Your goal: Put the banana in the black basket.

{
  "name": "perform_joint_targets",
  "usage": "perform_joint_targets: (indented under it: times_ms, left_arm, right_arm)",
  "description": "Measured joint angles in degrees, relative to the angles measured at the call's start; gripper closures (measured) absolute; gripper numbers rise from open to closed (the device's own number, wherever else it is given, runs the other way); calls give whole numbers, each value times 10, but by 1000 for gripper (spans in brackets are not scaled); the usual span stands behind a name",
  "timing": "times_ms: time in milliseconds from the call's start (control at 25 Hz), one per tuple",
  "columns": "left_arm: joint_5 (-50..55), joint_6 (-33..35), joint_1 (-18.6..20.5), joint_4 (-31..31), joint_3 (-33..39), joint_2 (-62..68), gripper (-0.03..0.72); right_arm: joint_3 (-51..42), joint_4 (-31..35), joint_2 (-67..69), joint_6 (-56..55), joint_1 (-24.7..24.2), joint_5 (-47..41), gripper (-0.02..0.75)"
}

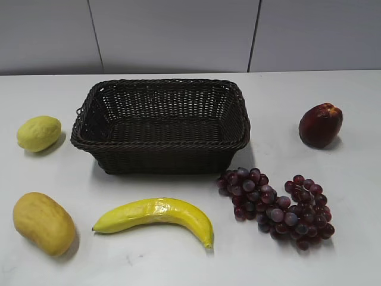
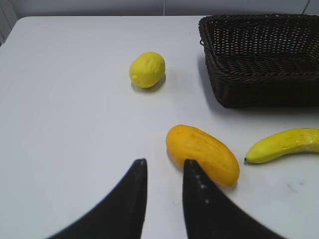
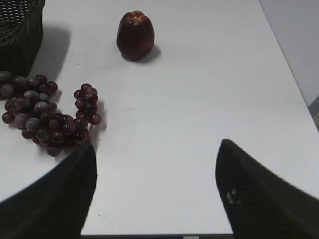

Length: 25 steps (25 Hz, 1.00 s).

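Task not started, nothing done yet as far as the views show. The table (image 1: 357, 238) is white, with all items lying loose on it. The black basket (image 1: 159, 89) sits at centre back, the biggest item, and looks empty inside: only weave is visible on its floor. Grape bunch (image 1: 277, 208) lies front right of the basket, just beside its front right corner. The banana (image 1: 156, 215) lies flat on the table in front of the basket, near its front wall but apart from it, curved with its pointed ends toward left and right, nothing touching it. Mango (image 1: 43, 223) is at front left, near the banana's left tip, with a gap between them. Dark red fruit (image 1: 320, 124) is at far right, lemon (image 1: 38, 133) at far left beside the basket. Neither arm shows in the exterior view. Left gripper (image 2: 163, 172) hovers over the table with fingers a narrow gap apart, holding nothing, the mango just beside its right finger and the banana further right at the frame edge. Right gripper (image 3: 155, 154) has fingers spread wide, empty, over bare table with the grapes beside its left finger. Left to do: everything, meaning reach, grasp the banana, lift, carry over the rim, release inside. The left arm looks the closer one.
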State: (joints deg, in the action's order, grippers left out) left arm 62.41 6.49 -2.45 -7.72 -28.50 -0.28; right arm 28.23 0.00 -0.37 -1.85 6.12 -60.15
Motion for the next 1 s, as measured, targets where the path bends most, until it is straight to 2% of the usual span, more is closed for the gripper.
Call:
perform_joint_targets:
  times_ms: [680, 1000]
  left_arm:
    - [0, 0, 0, 0, 0, 0, 446]
    - [0, 0, 0, 0, 0, 0, 446]
  right_arm:
    - [7, 0, 1, 0, 0, 10, 146]
    - [17, 0, 120, 1, 0, 216, 146]
